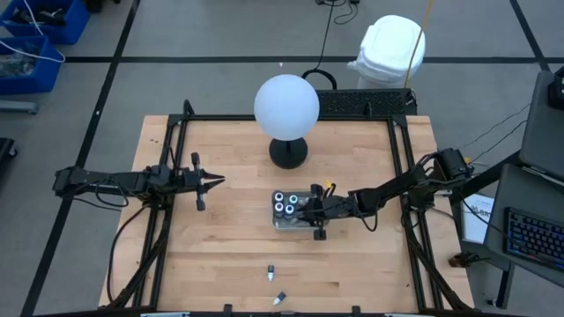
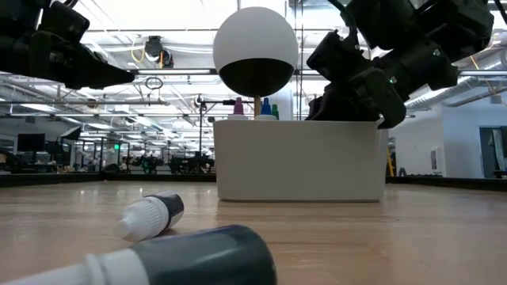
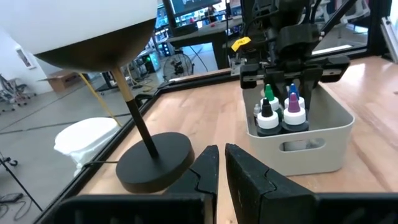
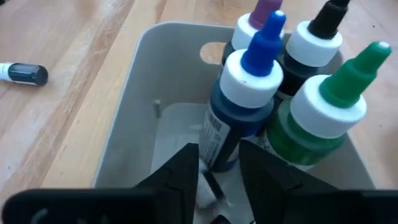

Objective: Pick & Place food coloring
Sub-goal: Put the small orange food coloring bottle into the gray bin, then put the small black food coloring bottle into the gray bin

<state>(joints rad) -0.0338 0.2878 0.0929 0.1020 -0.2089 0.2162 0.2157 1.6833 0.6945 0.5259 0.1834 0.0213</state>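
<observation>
The right pincer [image 4: 219, 180] hangs inside the pale tray [image 4: 134, 81], its fingers slightly parted around something small and white near the tray floor, though whether it is gripped I cannot tell; just beyond them stand four food coloring bottles [image 4: 244, 106] with blue, green, purple and black tips, packed touching at one end. Two more small bottles [image 1: 271, 269] lie on their sides on the table [image 1: 229, 246] near its front edge, well apart from the tray. They look light, hard and smooth, likely to roll or slip, so across the body below the cap seems the best hold. The right arm reaches in low from the table's right side, stretched long. The left pincer [image 1: 214, 181] waits pressed together over the left of the table, short of the globe lamp [image 1: 286, 106]
</observation>
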